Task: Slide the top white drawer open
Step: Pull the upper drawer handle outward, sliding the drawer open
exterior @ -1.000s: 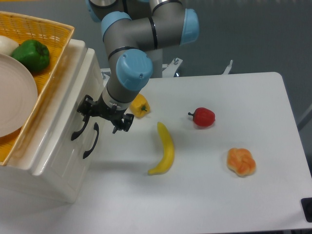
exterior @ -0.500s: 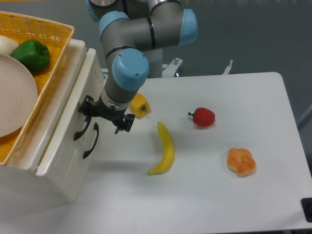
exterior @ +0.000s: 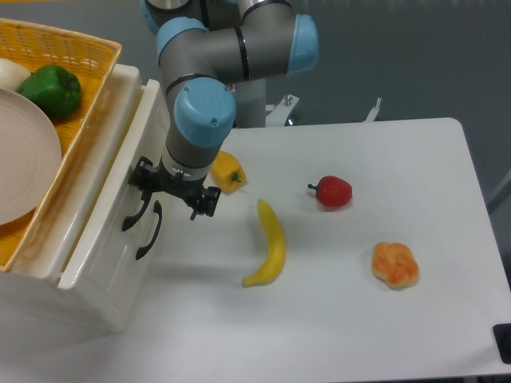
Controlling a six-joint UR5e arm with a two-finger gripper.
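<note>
On the white table (exterior: 359, 319), the gripper (exterior: 164, 191) seems clenched on the top white drawer (exterior: 112, 199)'s handle, drawer slightly out.

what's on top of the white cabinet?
A yellow wicker basket sits on the cabinet. In it: a white plate, a green pepper and part of something white at the frame's edge. The basket covers the cabinet top.

The gripper (exterior: 171, 190) covers the upper end of the top white drawer (exterior: 108, 191) handle, so whether its fingers clamp it I cannot tell. The yellow basket (exterior: 94, 94) and plate (exterior: 24, 155) run off the left edge. The arm hides part of the yellow pepper (exterior: 229, 173)
</note>
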